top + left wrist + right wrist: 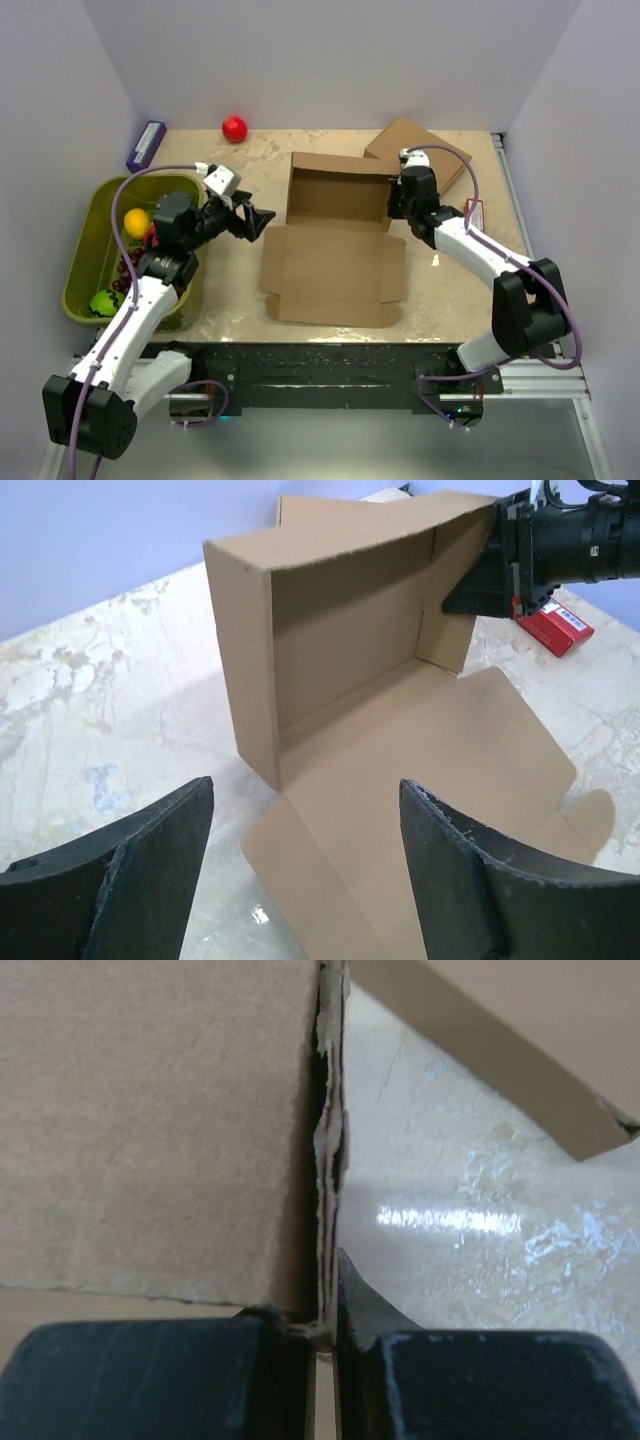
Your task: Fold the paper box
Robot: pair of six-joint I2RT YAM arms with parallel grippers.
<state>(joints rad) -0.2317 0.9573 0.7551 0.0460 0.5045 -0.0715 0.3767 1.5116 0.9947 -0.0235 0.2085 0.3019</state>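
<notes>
The paper box (335,270) lies mid-table as brown cardboard, its back and side walls standing and a flat flapped panel spread toward me. My right gripper (395,200) is shut on the box's right side wall; the right wrist view shows the wall's doubled edge (328,1160) pinched between the fingers of the gripper (325,1315). My left gripper (258,222) hovers just left of the box's left wall, open and empty. In the left wrist view its gripper (305,785) frames the box's near left corner (255,680) and flat panel, touching nothing.
A second, fully formed brown carton (415,150) sits at the back right. A red ball (234,128) and a purple box (146,144) lie at the back left. A green bin (85,250) with fruit stands at the left edge. A small red packet (474,213) lies beside the right arm.
</notes>
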